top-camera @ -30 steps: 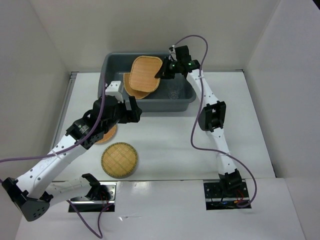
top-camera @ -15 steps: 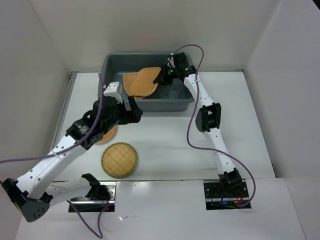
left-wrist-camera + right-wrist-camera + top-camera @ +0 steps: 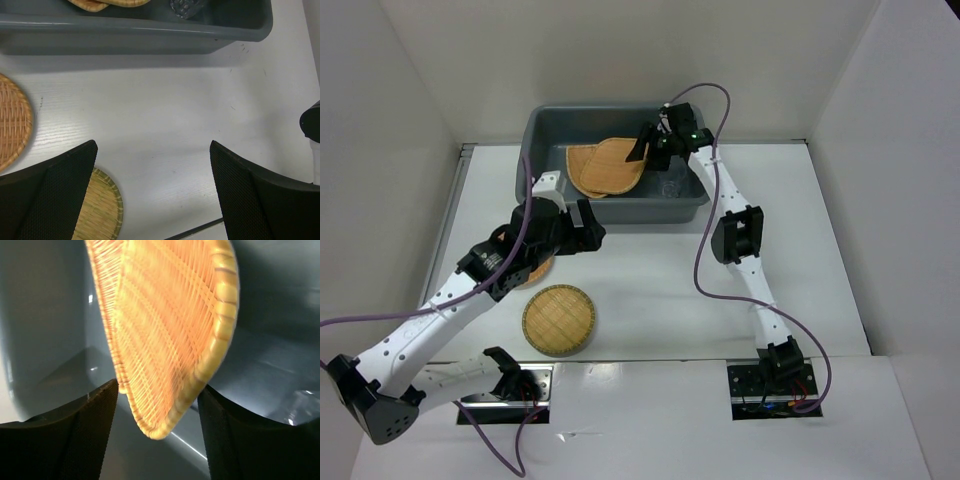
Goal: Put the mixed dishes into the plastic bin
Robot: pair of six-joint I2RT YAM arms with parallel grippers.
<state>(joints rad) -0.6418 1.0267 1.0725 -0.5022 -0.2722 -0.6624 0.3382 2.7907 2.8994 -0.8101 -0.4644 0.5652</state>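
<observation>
- You're doing the drop step: the rounded square tray point(image 3: 616, 163) is going into the plastic bin point(image 3: 650, 212).
- The right end effector point(image 3: 646, 148) is hanging over the bin's middle with its jaws parted. The tray is looking loose and blurred between them.
- That woven orange-tan tray is overlapping the fan-shaped tray point(image 3: 578, 172) inside the bin. The glass cup point(image 3: 670, 185) is sitting in the bin's front right.
- The left end effector point(image 3: 152, 145) is gaping wide and holding nothing, just in front of the bin.
- Two round trays point(image 3: 559, 320) are lying in front of the bin on the tabletop point(image 3: 650, 290).
- Next, probably: lift the right arm clear of the bin, then pinch a round tray's thin rim.
</observation>
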